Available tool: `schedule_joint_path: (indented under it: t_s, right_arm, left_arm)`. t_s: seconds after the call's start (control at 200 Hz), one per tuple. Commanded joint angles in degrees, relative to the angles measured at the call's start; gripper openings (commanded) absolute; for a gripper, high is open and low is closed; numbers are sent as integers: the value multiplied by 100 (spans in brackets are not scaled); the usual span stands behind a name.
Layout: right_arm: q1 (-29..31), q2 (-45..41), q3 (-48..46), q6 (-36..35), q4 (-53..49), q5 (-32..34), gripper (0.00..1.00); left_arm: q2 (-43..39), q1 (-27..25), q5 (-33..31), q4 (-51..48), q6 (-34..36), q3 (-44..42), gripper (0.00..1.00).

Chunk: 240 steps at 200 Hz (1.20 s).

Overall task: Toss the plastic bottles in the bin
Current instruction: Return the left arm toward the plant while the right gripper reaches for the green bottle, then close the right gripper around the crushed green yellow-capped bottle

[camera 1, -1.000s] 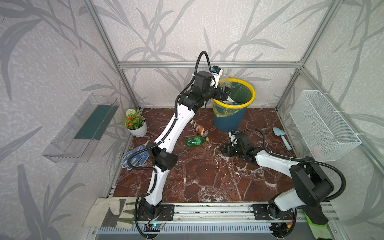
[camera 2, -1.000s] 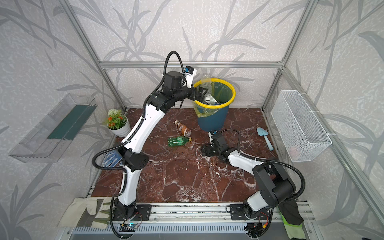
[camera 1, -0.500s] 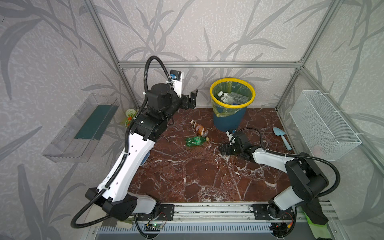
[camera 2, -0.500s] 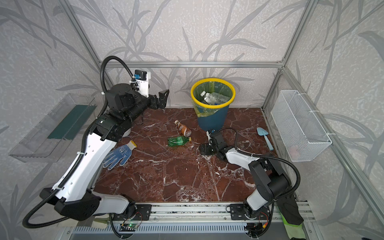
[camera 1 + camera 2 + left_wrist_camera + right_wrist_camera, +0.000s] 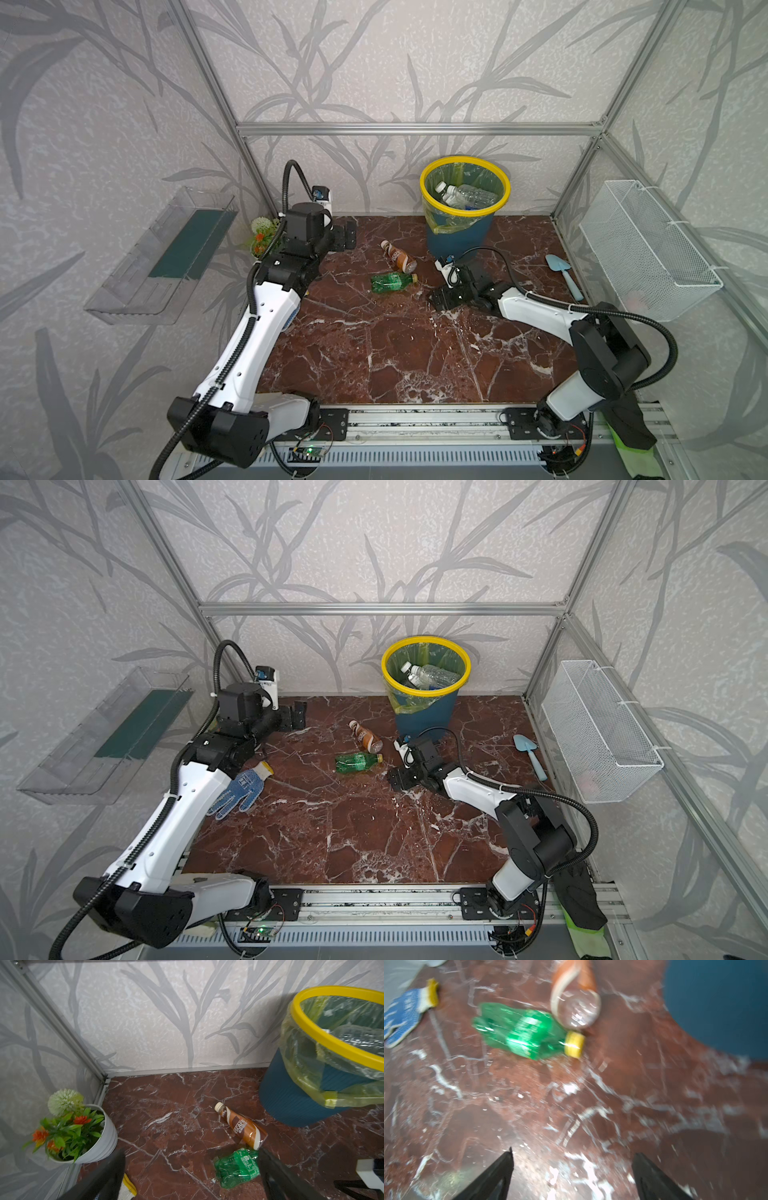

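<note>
The left gripper (image 5: 348, 240) has swung away from the bin (image 5: 457, 246), fingers spread, empty. The right gripper (image 5: 443, 298), also spread, is moving above the table near the green bottle (image 5: 390, 283), which lies untouched ahead of its fingers.

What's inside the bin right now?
The bin holds several clear bottles, white caps showing, lying against its yellow-green liner. Anything beneath them, and the exact count, is hidden.
</note>
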Motion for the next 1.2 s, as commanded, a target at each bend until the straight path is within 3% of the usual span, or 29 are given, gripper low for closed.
schedule_joint_path:
  t_s: [0.0,0.26,0.425,0.895,1.195]
  right_arm:
    - [217,217,696,-1445,-1046,-377,90]
    - [726,1163,2194,-2828,-1818,-216,90]
    - [1144,1949,3039,-3627,-2111,440,87]
    - [1224,3176,3964,-4636,-1711,1060,86]
    - [1133,3724,4421,-4768,-1449,1082,81]
  left_arm:
    - [-221,231,220,198,-304,-473,98]
    - [-261,590,830,652,-848,-1166,95]
    - [-272,655,891,553,-924,-1108,95]
    - [-351,832,1114,620,-1071,-1163,93]
    - [-373,869,1171,632,-1091,-1159,92]
